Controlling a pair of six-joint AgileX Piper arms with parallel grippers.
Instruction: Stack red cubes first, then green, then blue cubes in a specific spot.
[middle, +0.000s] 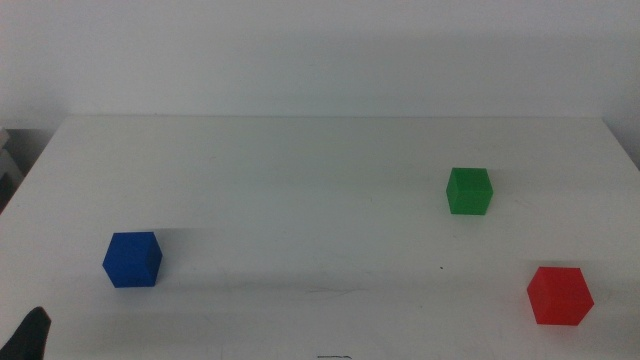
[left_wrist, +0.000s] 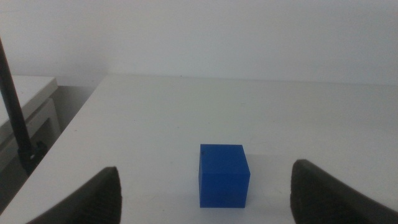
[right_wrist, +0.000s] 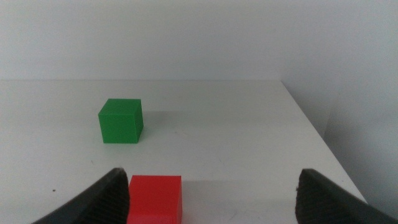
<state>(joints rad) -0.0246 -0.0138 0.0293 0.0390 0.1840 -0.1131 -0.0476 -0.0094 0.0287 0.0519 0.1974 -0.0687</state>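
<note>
The left gripper shows only a dark tip at the near left edge; the red cube is cut off in the right wrist view.

A plain white matte tabletop fills the middle view; behind it stands a bare white wall. In the left wrist view, a thin black rod rises beside the table's edge; a white shelf-like surface sits behind it.

Bright-red cube, bright-green cube, deep-blue cube, plain white table
</note>
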